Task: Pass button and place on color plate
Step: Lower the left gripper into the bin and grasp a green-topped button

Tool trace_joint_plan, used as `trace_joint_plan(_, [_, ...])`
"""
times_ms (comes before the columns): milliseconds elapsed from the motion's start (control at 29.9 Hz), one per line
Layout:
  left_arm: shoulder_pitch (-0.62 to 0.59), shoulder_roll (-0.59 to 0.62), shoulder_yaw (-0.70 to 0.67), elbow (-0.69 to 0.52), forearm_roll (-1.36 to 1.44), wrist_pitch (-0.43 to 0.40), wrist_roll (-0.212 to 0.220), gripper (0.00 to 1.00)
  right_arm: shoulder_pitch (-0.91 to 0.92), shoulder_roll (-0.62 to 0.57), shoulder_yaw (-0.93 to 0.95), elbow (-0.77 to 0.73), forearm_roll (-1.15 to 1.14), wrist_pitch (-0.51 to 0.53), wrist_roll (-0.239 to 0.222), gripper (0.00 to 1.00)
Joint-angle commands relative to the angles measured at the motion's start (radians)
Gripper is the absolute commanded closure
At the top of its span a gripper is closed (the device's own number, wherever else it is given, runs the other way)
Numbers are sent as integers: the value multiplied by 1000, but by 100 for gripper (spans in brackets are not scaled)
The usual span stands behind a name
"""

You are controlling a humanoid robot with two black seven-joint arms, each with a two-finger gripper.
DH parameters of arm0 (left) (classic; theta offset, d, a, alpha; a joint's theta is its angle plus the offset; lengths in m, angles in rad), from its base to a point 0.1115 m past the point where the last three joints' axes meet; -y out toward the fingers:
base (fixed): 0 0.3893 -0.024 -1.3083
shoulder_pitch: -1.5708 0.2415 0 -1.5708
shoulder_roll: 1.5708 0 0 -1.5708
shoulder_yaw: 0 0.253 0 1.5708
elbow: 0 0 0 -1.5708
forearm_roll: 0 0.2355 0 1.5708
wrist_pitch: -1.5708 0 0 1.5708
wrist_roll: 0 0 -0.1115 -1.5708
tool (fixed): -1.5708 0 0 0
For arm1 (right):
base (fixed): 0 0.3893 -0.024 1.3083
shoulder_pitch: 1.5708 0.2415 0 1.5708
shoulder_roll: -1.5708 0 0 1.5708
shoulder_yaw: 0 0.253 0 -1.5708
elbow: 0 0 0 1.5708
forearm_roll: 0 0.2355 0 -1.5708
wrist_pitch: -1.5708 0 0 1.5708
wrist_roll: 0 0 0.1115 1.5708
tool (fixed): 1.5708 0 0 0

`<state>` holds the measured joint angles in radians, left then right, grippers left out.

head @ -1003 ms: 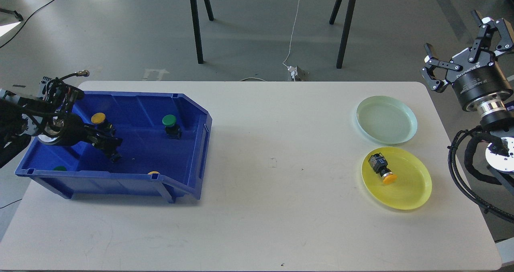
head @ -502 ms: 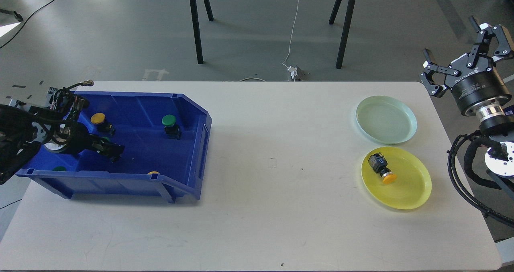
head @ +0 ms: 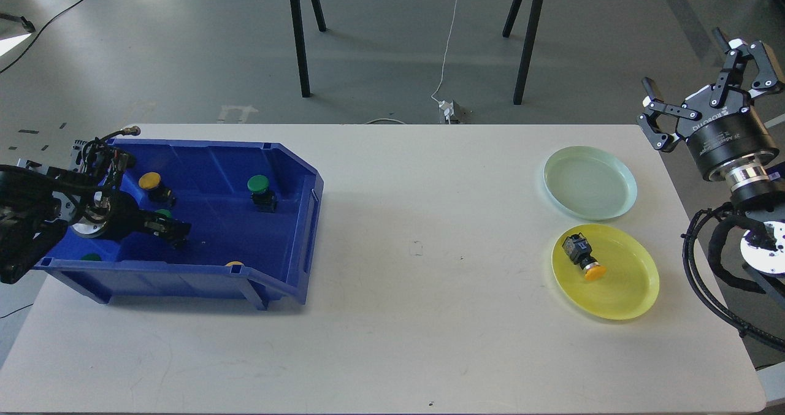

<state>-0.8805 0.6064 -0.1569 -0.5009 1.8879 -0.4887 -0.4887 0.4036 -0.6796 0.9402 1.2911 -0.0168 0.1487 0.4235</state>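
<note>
A blue bin [head: 294,219] on the table's left holds a yellow-capped button [head: 150,182], a green-capped button [head: 259,188] and others partly hidden at its front wall. My left gripper [head: 172,230] is low inside the bin, around a green-capped button [head: 163,214]; its dark fingers cannot be told apart. A yellow plate [head: 619,286] at the right holds a yellow-capped button [head: 582,257]. A pale green plate [head: 590,182] behind it is empty. My right gripper [head: 705,78] is open and empty, raised beyond the table's right edge.
Green [head: 92,257] and yellow [head: 233,263] caps peek over the bin's front wall. Black stand legs [head: 298,35] and a white cable [head: 451,35] are on the floor behind the table. The right arm's cables [head: 717,268] hang beside the table's right edge.
My left gripper has dropped lower in the bin and moved slightly right, onto the green-capped button. The right gripper has shifted slightly down and left.
</note>
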Motion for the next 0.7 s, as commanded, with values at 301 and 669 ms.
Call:
trace_joint_plan(301, [0, -5, 0, 7, -13, 0, 0, 76, -8, -6, 2, 7, 0, -1, 1, 1])
trace_joint_plan(669, [-14, 12, -4, -30, -23, 0, 0, 87, -8, -6, 2, 5, -2, -1, 1, 1])
